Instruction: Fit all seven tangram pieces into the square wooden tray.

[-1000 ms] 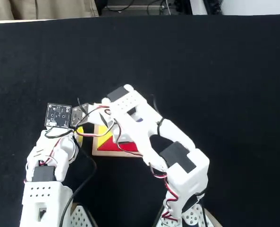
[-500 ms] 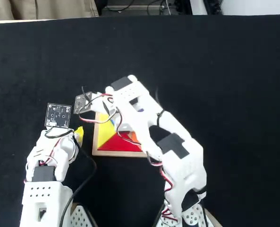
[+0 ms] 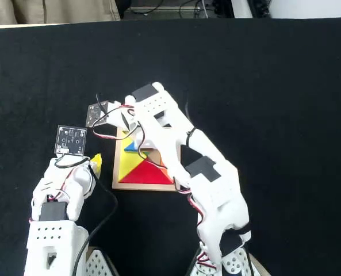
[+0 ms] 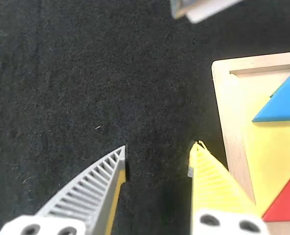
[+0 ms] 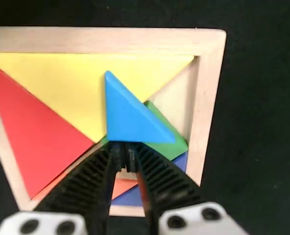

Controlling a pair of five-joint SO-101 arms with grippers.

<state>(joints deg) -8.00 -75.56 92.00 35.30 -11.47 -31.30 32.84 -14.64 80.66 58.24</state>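
Two tools, two states. The right tool (image 5: 125, 151) has its jaws drawn nearly together, tips against the edge of a blue triangle (image 5: 127, 117). That triangle lies on top of the yellow triangle (image 5: 81, 81) and a green piece (image 5: 173, 142) inside the wooden tray (image 5: 209, 98). A red triangle (image 5: 32, 132) lies flat beside the yellow one. The left tool (image 4: 157, 152) stands jaws apart over bare counter (image 3: 262, 86), just beside the tray's rim. The tray sits toward the counter's near edge.

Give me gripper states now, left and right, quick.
Left gripper: open, empty, over the black cloth beside the wooden tray.
Right gripper: shut, tips at the blue triangle's edge; not gripping it.
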